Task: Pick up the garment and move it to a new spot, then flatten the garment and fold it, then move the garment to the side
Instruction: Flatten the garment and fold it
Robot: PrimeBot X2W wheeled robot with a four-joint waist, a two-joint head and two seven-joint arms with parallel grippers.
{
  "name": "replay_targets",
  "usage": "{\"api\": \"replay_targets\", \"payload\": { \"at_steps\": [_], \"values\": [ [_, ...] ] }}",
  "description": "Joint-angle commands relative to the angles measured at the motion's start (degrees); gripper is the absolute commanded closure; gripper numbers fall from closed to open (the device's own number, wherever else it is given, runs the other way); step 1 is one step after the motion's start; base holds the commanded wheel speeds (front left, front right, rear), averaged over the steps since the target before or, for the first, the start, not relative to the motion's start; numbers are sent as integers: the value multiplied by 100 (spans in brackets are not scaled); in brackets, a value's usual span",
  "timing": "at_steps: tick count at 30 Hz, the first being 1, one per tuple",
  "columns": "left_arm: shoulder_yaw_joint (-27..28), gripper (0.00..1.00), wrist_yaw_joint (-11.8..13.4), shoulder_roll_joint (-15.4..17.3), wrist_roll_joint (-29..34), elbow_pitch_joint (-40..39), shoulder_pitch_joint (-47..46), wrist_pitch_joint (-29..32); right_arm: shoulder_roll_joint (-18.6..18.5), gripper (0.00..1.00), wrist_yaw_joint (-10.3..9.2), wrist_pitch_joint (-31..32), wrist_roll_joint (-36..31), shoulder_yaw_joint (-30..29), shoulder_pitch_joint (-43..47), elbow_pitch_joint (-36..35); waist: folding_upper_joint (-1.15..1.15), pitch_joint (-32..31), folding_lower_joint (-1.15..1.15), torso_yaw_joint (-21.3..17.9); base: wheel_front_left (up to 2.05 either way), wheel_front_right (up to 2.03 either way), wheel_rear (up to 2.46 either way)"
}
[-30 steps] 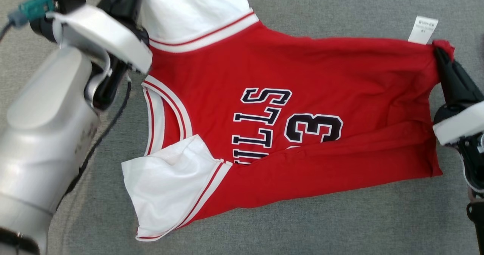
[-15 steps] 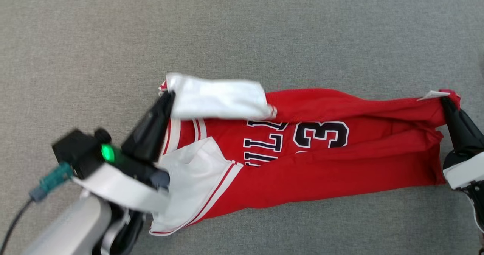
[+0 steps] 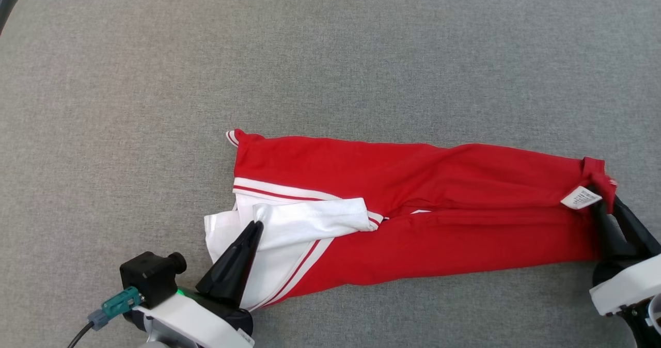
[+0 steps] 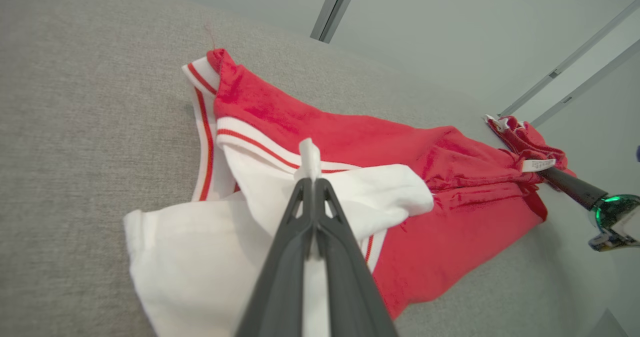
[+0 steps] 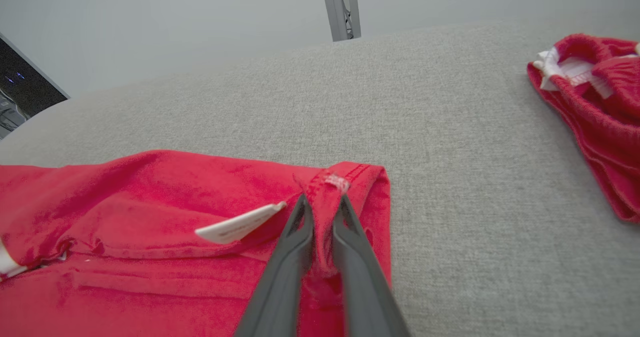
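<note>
The garment (image 3: 413,183) is a red jersey with white sleeves, folded lengthwise into a long band on the grey surface, its lettering hidden. My left gripper (image 3: 255,225) sits at the band's left end, shut on a pinch of the white sleeve (image 3: 310,219). In the left wrist view the sleeve cloth pokes up between the closed fingertips (image 4: 311,179). My right gripper (image 3: 603,198) is at the right end, beside the white label (image 3: 581,197). In the right wrist view its fingers (image 5: 321,199) stand a sliver apart with the red hem (image 5: 345,177) pinched between them.
The grey cloth-covered surface (image 3: 330,53) stretches wide on the far side; its rounded corner (image 3: 8,12) shows at the upper left. A second red piece of clothing (image 5: 600,117) lies further off in the right wrist view. A metal post (image 5: 340,7) stands beyond the surface.
Both grippers carried the jersey's far edge toward me, folding it over the near half and covering the lettering. The left gripper came down low. The head view has also shifted.
</note>
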Motion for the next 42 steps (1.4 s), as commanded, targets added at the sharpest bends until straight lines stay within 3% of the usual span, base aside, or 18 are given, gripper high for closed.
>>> {"api": "replay_targets", "payload": {
  "at_steps": [1, 2, 10, 16, 22, 27, 42],
  "values": [
    [20, 54, -41, -24, -23, 111, 10, -24, 9, 0, 2, -103, -142, 3, 55, 7, 0, 15, 0, -2, 0, 0, 0],
    [31, 0, -43, -50, -27, 197, -6, -34, 50, 0, 2, -166, -187, 11, 83, 9, 0, 22, 0, -8, 0, 0, 0],
    [510, 0, 116, -246, 403, 521, 29, -178, 464, 0, 2, -888, -839, -156, 413, -259, 0, -79, 0, -97, 0, 0, 0],
    [1545, 0, 189, -674, 1171, 230, 290, -180, 839, 0, 2, -1342, -1374, -366, 389, -642, 0, -252, 0, -232, 0, 0, 0],
    [2606, 0, 28, -1153, 1979, -29, 574, -182, 1059, 0, 2, -1437, -1745, -477, 220, -708, 0, -537, 0, -330, 0, 0, 0],
    [3141, 0, -151, -1400, 2495, 44, 897, -175, 1103, 0, 2, -1350, -1868, -419, 305, -547, 0, -806, 0, -345, 0, 0, 0],
    [3607, 0, -656, -1655, 3119, 444, 1489, -176, 1168, 0, 2, -1299, -1866, -358, 644, -328, 0, -1135, 0, -294, 0, 0, 0]
  ]
}}
